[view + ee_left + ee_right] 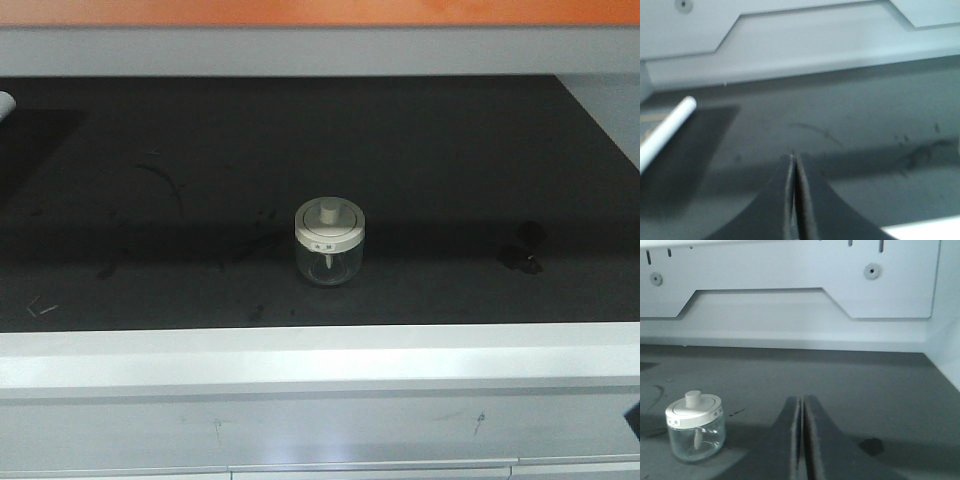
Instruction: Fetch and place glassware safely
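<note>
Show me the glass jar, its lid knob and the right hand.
glass jar [331,243], front view, on the lid's side band.
lid knob [692,398], right wrist view, on the knob's side.
right hand [801,400], right wrist view, between its shut fingertips.

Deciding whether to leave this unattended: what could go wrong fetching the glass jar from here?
1. The right gripper is shut, with the jar off to the left in its wrist view; closing in without opening could knock it over.
2. Its clear wall is round and smooth, so a pinch may slip.
3. Grabbing the lid by its knob might lift only the lid; whether it is fastened cannot be seen.
</note>
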Tool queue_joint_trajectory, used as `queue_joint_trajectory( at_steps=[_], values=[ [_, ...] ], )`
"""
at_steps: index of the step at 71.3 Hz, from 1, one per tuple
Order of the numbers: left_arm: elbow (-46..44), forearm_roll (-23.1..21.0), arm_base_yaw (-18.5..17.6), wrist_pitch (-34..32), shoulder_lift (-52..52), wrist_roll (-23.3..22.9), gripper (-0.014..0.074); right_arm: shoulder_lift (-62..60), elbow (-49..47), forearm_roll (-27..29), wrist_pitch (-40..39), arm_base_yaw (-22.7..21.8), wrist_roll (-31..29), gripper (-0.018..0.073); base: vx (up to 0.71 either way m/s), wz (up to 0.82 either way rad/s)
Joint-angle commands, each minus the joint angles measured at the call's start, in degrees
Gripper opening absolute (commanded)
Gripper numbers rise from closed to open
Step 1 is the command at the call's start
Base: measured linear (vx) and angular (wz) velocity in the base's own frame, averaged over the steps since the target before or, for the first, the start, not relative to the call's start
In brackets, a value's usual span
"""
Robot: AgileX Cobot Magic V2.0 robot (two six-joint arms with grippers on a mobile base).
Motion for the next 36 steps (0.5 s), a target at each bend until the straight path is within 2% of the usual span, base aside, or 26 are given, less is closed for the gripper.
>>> queue_joint_trajectory(
  at_steps=[1, 7, 13, 27, 36],
  values=[
    [1.18, -2.28, -0.35, -2.74, -3.92, -0.56, -0.0008, -3.35, -1.62, -6.03, 3.36, 0.0, 6.18, -0.0001, 0.0, 0.0],
    [1.45, -2.28, -0.35, -2.26, -7.21, -0.51, -0.0008, -6.42, -1.62, -7.0, 9.36, 0.0, 9.29, -0.0001, 0.0, 0.0],
    [1.45, -2.34, -0.35, 0.02, -8.58, -0.63, -0.0008, -7.99, -1.62, -6.77, 12.85, 0.0, 9.32, -0.0001, 0.0, 0.0],
    [1.45, -2.44, -0.29, -0.57, -8.51, -0.63, -0.0007, -7.77, -1.51, -6.61, 14.16, 0.0, 8.57, -0.0001, 0.0, 0.0],
    [1.45, -4.37, -0.29, -0.14, -8.51, -0.63, -0.0007, -7.77, -1.51, -6.39, 14.1, 0.0, 8.63, -0.0001, 0.0, 0.0]
  ],
)
